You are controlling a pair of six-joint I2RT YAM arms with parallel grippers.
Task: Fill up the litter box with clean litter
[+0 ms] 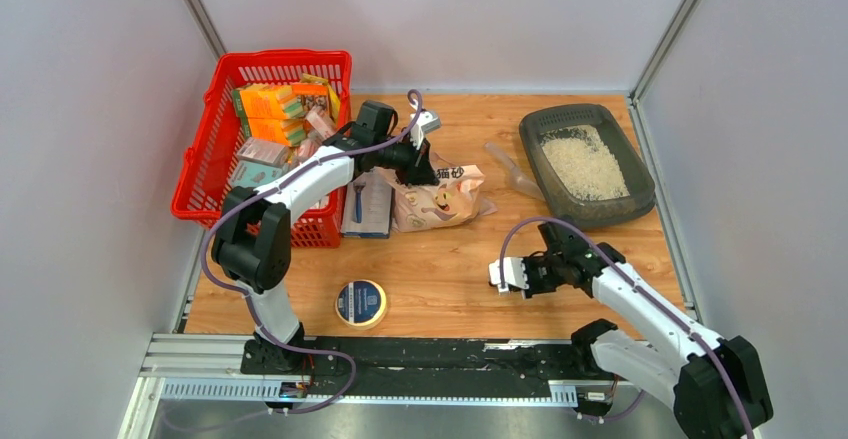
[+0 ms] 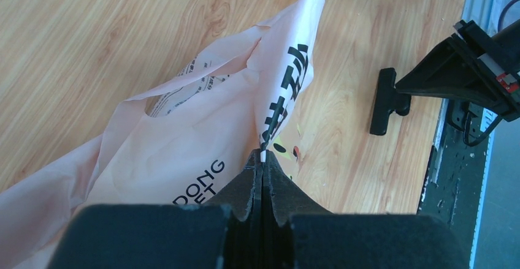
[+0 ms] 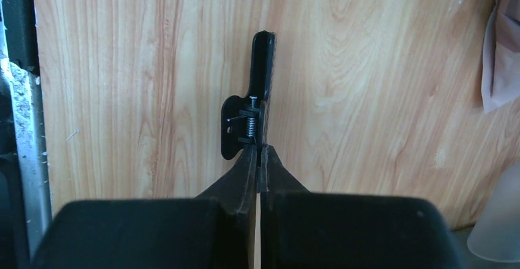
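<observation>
The dark grey litter box (image 1: 634, 183) stands at the back right with pale clean litter (image 1: 583, 164) in it. The pale pink printed litter bag (image 1: 445, 199) lies mid-table, its mouth open in the left wrist view (image 2: 184, 152). My left gripper (image 1: 428, 172) is shut on the bag's upper edge (image 2: 262, 154). My right gripper (image 1: 503, 277) is near the front, shut on a black spring clip (image 3: 250, 106) held just above the wood (image 3: 259, 149). The clip also shows in the left wrist view (image 2: 386, 100).
A red mesh basket (image 1: 205, 174) full of packets stands at the back left, with a blue pack (image 1: 367, 204) leaning beside it. A translucent scoop (image 1: 510, 167) lies left of the litter box. A tape roll (image 1: 361, 302) sits near the front edge.
</observation>
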